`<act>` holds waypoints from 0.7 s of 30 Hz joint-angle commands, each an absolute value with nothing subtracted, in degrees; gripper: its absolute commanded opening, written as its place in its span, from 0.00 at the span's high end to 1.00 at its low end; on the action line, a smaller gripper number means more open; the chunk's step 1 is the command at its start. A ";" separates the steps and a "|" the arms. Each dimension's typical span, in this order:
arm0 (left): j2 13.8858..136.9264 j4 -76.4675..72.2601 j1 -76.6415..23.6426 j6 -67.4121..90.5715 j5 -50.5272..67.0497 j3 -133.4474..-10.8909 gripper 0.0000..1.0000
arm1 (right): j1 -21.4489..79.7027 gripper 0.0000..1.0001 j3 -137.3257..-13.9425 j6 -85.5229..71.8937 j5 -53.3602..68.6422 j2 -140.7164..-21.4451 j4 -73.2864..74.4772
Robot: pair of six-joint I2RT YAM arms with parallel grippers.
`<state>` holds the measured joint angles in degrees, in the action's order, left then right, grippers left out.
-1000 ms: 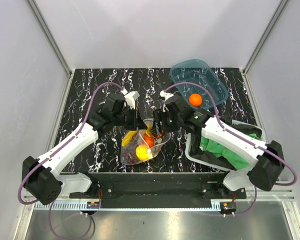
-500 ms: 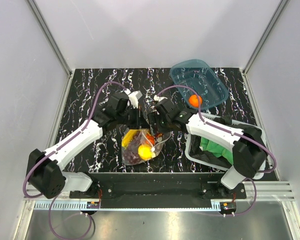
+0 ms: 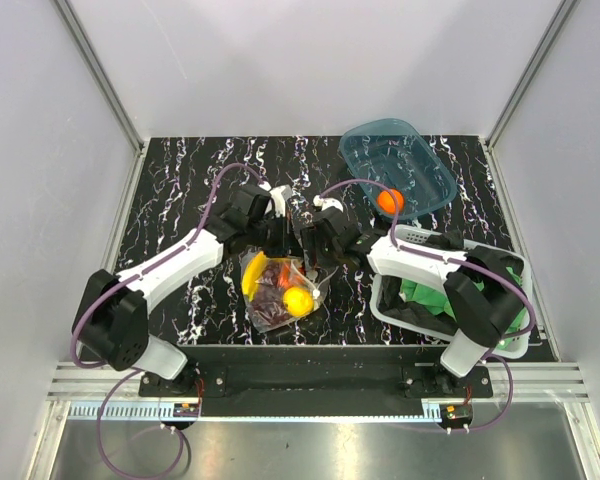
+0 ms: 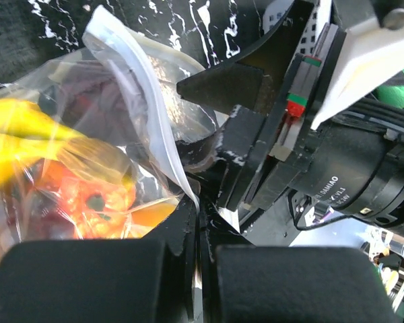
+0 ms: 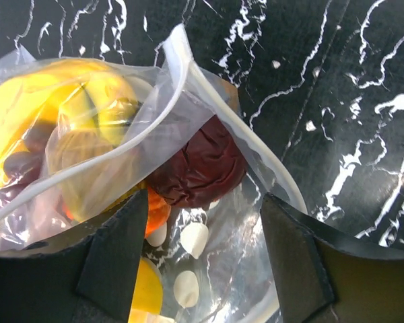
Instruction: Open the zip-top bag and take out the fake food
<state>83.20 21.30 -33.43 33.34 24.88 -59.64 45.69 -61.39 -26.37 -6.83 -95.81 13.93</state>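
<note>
The zip-top bag (image 4: pixel 145 114) is pinched at its rim by closed left fingers (image 4: pixel 178 235); right fingers (image 5: pixel 114 256) are spread, nothing gripped.

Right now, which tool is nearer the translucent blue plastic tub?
Right. Right tool: left of the tub, over the clear plastic zip-top bag. Left tool: farther left, pinching it.

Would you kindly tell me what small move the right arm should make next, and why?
Probably ease the right tool forward and shut it on the free lip of the zip-top bag. The left tool pinches the other lip, the right tool is open over the partly parted mouth, and the fake food is inside; a second grip could pull it wider.
</note>
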 commanded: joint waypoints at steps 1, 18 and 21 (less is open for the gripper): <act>84.02 19.25 -33.22 33.49 26.19 -61.26 1.00 | 45.18 0.27 -61.00 -26.02 -5.72 -95.54 3.96; 86.31 18.90 -33.84 34.10 26.02 -61.35 1.00 | 42.89 0.12 -61.88 -22.60 -0.18 -105.55 -8.16; 86.75 18.98 -33.84 33.75 25.84 -61.43 1.00 | 42.89 0.11 -63.45 -21.80 4.64 -108.27 -8.09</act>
<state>86.85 21.34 -32.03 32.86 19.84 -59.64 42.83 -60.51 -23.24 0.32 -104.66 0.08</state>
